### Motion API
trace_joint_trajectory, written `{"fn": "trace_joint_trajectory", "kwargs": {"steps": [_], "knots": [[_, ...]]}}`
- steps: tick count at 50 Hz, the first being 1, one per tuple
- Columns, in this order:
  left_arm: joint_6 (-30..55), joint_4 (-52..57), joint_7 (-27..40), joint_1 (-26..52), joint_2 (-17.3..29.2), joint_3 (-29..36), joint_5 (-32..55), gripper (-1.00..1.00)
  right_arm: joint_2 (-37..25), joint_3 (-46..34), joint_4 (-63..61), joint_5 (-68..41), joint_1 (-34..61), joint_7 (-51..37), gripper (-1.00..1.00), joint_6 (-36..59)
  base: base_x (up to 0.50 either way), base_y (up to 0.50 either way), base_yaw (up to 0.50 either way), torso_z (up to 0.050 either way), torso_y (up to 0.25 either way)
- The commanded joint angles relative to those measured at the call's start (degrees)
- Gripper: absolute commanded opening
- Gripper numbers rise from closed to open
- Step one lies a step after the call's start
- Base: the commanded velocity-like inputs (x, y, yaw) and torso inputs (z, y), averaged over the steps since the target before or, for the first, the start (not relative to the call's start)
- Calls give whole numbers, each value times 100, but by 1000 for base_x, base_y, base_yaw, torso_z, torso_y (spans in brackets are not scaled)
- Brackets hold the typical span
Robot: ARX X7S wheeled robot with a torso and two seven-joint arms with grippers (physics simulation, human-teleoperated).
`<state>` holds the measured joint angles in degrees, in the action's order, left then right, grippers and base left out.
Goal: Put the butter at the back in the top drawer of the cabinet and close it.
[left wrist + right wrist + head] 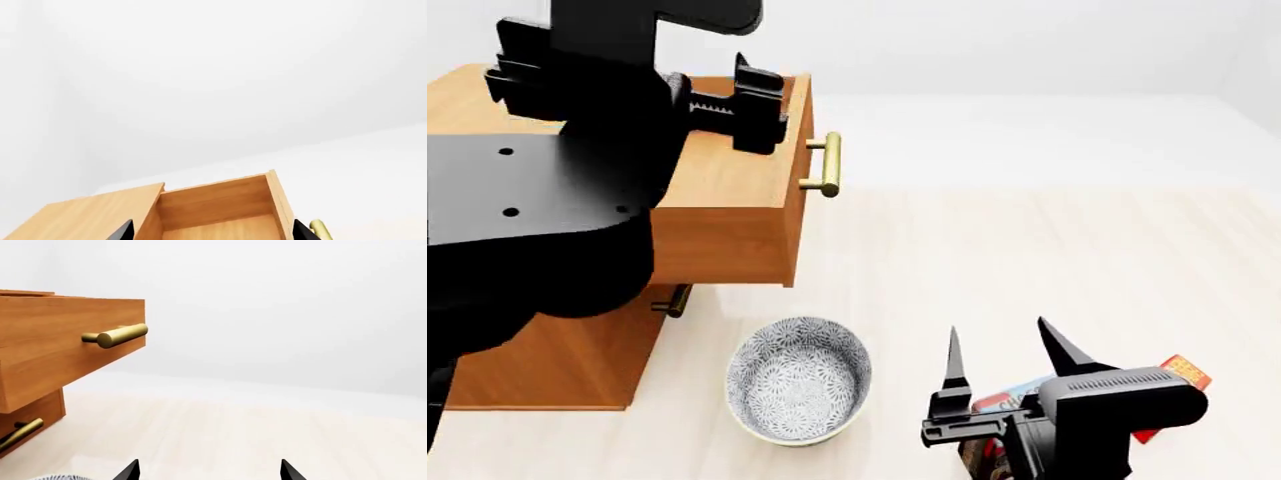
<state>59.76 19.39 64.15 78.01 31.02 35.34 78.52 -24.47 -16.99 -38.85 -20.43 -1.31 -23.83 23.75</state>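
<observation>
While the top drawer [727, 215] of the cabinet [547, 365] stands pulled out, the butter [1174, 385] is seen low on the floor behind the right gripper [1001, 350], beside a bowl [798, 380]. A light, stiff, smooth carton is judged; a grasp across its short faces is advised. Its long axis cannot be told, as most is hidden. Right jaws are spread, empty; the left gripper [747, 105], over the drawer, is likewise spread.
</observation>
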Motion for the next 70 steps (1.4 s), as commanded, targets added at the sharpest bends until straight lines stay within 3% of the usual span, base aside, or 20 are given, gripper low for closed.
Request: {"fn": "trace_joint_trajectory", "kwargs": {"steps": [1,17,28,44,54,70], "knots": [[-98,1180,540,-665,609,-282,477,100,-24,40,-110,-24,11,-82,100,62,0,0,0,0,0],[-571,2647,1038,-1828,1295,-565,563,100,-62,110,-129,-70,35,-131,100,71,0,0,0,0,0],[-968,3283,956,-2762,1817,-767,101,100,-110,239,-198,-174,105,-190,100,163,0,0,0,0,0],[-1619,3678,599,-4163,2388,-829,-1412,100,-115,368,-26,-219,171,-207,100,67,0,0,0,0,0],[-2993,3609,-70,-5481,2592,-617,-3431,100,-109,426,-18,-226,171,-283,100,66,0,0,0,0,0],[-3704,3658,-104,-6120,2969,-677,-3900,100,12,969,404,-607,758,-674,100,605,0,0,0,0,0]]}}
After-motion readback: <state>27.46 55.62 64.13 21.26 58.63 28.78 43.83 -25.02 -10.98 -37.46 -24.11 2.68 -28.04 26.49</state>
